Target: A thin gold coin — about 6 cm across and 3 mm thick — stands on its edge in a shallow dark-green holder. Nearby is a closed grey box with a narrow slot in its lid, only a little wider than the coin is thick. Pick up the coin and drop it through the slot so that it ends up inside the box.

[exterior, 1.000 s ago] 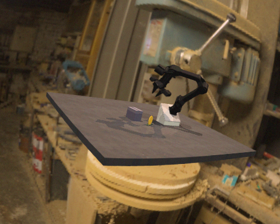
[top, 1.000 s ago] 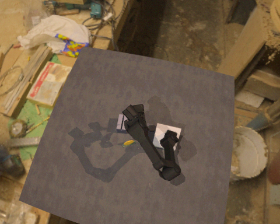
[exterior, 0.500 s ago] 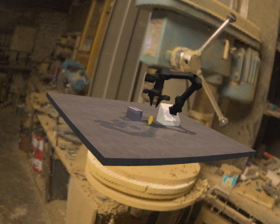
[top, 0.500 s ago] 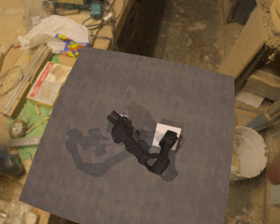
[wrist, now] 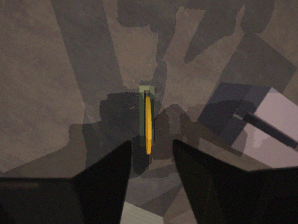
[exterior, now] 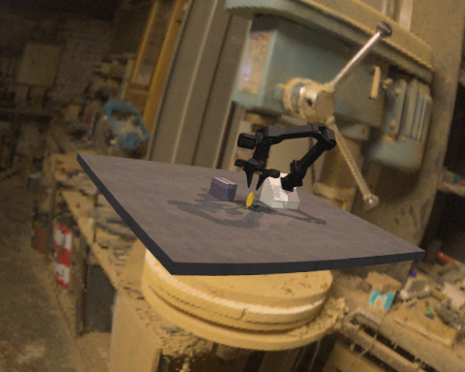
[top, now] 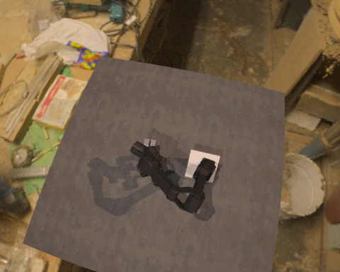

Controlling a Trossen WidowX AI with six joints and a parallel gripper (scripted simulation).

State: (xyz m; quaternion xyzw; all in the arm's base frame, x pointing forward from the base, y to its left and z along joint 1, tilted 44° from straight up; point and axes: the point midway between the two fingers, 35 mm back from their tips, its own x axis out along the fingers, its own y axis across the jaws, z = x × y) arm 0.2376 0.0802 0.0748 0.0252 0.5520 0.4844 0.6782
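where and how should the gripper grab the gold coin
Best from above, one of the fingers on each flat face, pinching the upper part of the coin: it stands on edge, thin side up, and the holder wraps only its foot.

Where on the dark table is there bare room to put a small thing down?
Free: the wide strip between the box and the far edge in the top view. Crowded: around the coin, under the end effector.
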